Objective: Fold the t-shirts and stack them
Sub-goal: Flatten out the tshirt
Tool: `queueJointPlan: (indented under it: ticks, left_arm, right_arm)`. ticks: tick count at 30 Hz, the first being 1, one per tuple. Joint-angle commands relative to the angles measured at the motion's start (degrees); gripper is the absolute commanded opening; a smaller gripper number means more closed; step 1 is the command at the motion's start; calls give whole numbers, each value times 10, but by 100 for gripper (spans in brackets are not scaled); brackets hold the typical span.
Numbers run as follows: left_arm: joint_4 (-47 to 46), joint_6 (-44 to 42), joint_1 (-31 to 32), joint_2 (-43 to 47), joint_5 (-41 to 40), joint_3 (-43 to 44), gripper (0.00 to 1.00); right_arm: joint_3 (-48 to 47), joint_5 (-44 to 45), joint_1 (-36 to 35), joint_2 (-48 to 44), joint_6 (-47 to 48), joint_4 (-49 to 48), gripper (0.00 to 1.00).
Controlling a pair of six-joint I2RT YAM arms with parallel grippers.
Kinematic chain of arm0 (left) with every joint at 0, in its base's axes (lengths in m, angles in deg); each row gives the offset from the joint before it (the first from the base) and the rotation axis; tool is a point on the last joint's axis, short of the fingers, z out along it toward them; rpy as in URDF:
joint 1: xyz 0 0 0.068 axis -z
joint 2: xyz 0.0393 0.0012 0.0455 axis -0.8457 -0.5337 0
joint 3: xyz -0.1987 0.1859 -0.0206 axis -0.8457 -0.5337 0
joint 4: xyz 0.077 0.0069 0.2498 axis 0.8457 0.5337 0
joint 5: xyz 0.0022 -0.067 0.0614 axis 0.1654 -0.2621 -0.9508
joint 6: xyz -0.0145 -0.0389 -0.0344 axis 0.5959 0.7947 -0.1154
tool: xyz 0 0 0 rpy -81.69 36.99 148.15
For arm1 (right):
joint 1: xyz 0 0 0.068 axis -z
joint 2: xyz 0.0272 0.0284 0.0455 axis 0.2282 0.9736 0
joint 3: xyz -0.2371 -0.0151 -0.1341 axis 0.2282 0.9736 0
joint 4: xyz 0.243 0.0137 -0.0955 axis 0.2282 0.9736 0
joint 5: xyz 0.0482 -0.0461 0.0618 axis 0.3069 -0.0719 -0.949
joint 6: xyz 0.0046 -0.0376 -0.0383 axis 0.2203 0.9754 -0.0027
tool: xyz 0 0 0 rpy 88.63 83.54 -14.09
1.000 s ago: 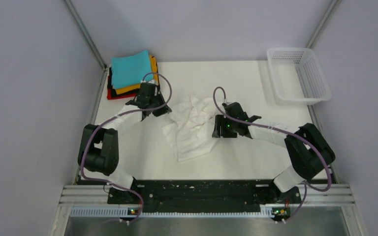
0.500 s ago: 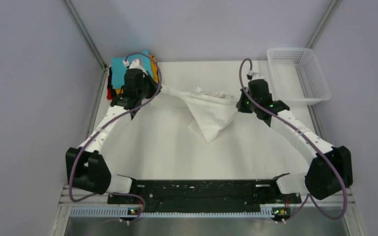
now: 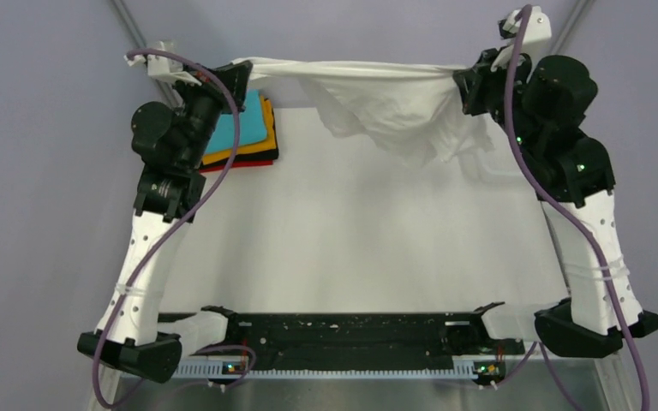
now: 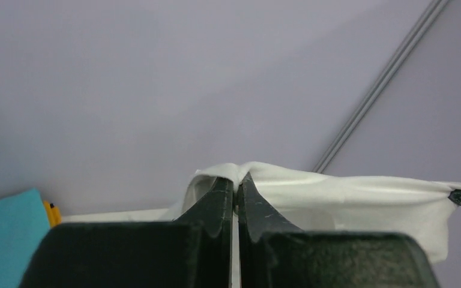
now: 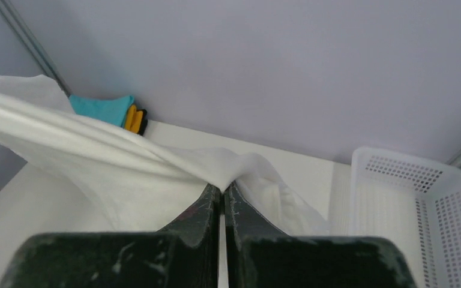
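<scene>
Top external view: my worktop (image 3: 351, 240) lies white below, and my two arms are raised high over its far edge. Between them the white t-shirt (image 3: 385, 98) hangs in the air, its upper edge pulled into a taut line from one gripper to the other. The thin cloth sags beneath in loose, crumpled folds, more of it towards the right. A white mesh basket (image 5: 420, 198) sits at the far right corner. The stack of folded t-shirts (image 3: 240, 133) rests at the far left corner, teal on top, then orange, black and red. My left gripper (image 4: 236, 183) is clenched on one end of the white cloth, my right gripper (image 5: 222, 189) pinches the other.
</scene>
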Motion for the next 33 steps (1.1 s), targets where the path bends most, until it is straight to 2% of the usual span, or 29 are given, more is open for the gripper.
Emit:
queueJointPlan:
  ticks: [1, 6, 10, 14, 18, 19, 20, 22, 23, 25, 26, 27, 28, 33]
  left_arm:
    - [-30, -49, -10, 39, -20, 25, 0]
    - [-30, -53, -10, 89, 6, -21, 0]
    - [-17, -39, -9, 87, 2, -65, 0]
    - [49, -22, -10, 40, -80, -121, 0]
    - [122, 12, -19, -50, -155, -171, 0]
    - [137, 32, -26, -74, -159, -181, 0]
    - [146, 46, -34, -99, -155, -191, 0]
    - [161, 66, -47, -141, -130, -205, 0]
    - [168, 69, -51, -157, -113, -207, 0]
    - [192, 72, -53, -180, -97, -203, 0]
    - [193, 75, -53, -185, -94, -205, 0]
    - [189, 77, -53, -188, -90, -211, 0]
    - [182, 77, -53, -188, -86, -219, 0]
    - [174, 85, -53, -188, -71, -247, 0]
  right_arm:
    - [-74, -6, 6, -12, 55, 88, 0]
    - [-65, -77, 6, -52, 60, 130, 0]
    - [-27, -66, 6, -50, 51, 143, 0]
    - [19, -25, 6, 14, 44, 157, 0]
    - [45, -67, 11, 147, 43, 152, 1]
    - [36, -79, 13, 193, 40, 151, 6]
    - [21, -83, 14, 244, 35, 153, 17]
    - [-21, -77, 13, 332, 26, 156, 48]
    - [-38, -69, 13, 365, 24, 158, 57]
    - [-45, -51, 9, 389, 3, 152, 69]
    - [-24, -50, 4, 380, -1, 135, 79]
    - [31, -52, -4, 357, -3, 108, 94]
    - [79, -59, -11, 329, -4, 75, 98]
    - [331, -121, -65, 163, -34, -43, 99]
